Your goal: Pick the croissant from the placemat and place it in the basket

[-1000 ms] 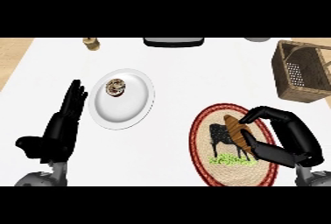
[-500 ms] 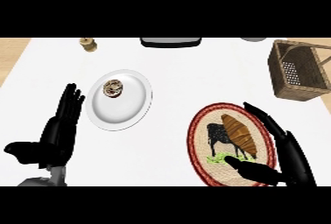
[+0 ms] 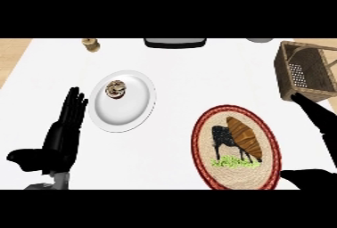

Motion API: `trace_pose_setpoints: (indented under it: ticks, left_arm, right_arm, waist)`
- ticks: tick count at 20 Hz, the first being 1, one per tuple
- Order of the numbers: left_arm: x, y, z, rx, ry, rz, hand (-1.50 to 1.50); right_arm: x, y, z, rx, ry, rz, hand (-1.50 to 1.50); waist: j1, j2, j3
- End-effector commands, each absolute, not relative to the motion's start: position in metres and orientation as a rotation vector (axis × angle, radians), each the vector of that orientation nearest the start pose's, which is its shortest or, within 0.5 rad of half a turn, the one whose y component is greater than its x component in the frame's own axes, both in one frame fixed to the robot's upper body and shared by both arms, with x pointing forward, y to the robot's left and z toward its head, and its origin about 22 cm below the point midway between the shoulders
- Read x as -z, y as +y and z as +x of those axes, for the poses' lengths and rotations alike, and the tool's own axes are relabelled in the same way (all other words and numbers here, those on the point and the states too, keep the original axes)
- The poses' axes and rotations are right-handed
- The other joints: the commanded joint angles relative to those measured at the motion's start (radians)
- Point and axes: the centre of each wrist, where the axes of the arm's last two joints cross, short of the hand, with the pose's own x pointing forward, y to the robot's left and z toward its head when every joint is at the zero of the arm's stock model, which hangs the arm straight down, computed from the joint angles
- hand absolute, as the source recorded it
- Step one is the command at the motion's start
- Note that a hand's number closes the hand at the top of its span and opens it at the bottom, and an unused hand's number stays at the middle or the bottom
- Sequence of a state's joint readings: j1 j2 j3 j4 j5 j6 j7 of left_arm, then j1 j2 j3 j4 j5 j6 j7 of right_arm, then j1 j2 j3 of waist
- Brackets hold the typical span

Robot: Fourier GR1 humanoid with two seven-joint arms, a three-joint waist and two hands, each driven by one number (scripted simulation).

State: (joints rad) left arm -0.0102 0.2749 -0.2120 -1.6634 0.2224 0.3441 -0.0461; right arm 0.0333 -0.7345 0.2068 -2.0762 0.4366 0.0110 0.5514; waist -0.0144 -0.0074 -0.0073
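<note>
The right hand [image 3: 320, 133] was seen at the view's right edge, its fingers straight and spread, with the thumb low beside the placemat [image 3: 205, 133] and nothing held. The croissant [image 3: 245, 138] lay untouched on the placemat, over the printed cow, just left of that hand. The basket [image 3: 304, 71] stood tilted near the upper right corner, beyond the fingertips. The left hand [image 3: 63, 133] was resting open at the lower left, beside a white plate [image 3: 132, 107] bearing a small pastry [image 3: 116, 89].
</note>
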Motion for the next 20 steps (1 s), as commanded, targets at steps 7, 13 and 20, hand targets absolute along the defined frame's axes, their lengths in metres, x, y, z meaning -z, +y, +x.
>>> trace_pose_setpoints:
  ticks: [7, 13, 20]
  left_arm:
    - [-0.053, 0.231, 0.246, -0.064, -1.660, 0.084, 0.00]
    - [-0.020, 0.235, 0.245, -0.055, -1.684, 0.096, 0.00]
    - [-0.034, 0.232, 0.239, -0.058, -1.676, 0.092, 0.00]
  right_arm:
    - [-0.212, -0.227, 0.191, -1.027, -1.136, -0.721, -1.50]
    - [-0.216, -0.223, 0.214, -1.030, -1.044, -0.824, -1.50]
    - [-0.166, -0.217, 0.218, -1.017, -0.983, -0.828, -1.50]
  waist:
    - [0.024, 0.007, 0.006]
    - [0.019, 0.007, 0.006]
    - [0.017, 0.006, 0.007]
